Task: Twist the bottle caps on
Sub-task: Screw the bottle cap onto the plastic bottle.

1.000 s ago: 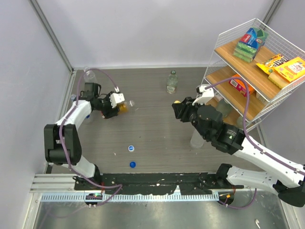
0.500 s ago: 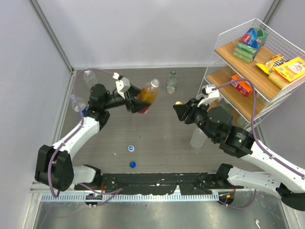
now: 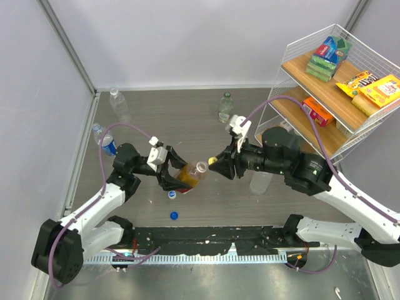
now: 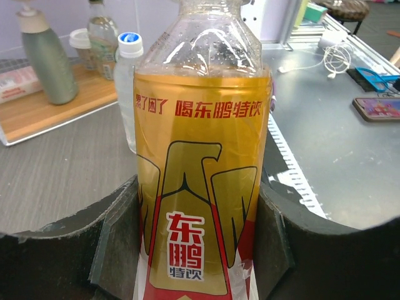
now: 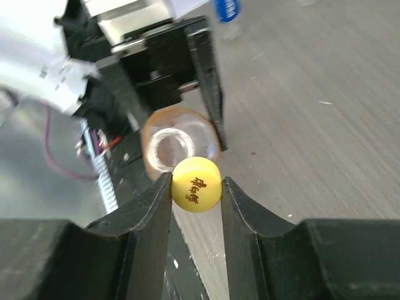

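My left gripper (image 3: 172, 177) is shut on the amber bottle (image 3: 189, 175) with the red label (image 4: 200, 187), holding it tilted above the table with its open neck (image 5: 170, 145) toward the right arm. Both left fingers (image 4: 119, 250) press the bottle's sides. My right gripper (image 3: 219, 166) is shut on the yellow cap (image 5: 195, 183), a short way in front of the bottle's mouth and slightly off its centre. In the top view the yellow cap (image 3: 213, 160) sits just right of the neck. A white cap with a blue middle (image 3: 171, 194) and a dark blue cap (image 3: 174, 215) lie on the table below.
Clear bottles stand at the back left (image 3: 117, 103), back centre (image 3: 225, 107) and under the right arm (image 3: 260, 182). A blue-labelled bottle (image 3: 106, 142) stands at the left. A wire shelf rack (image 3: 325, 94) with snack boxes fills the right side.
The left arm swung the amber bottle from the back up and over to the table's centre. The right arm reached left with the yellow cap until cap and bottle mouth nearly meet.
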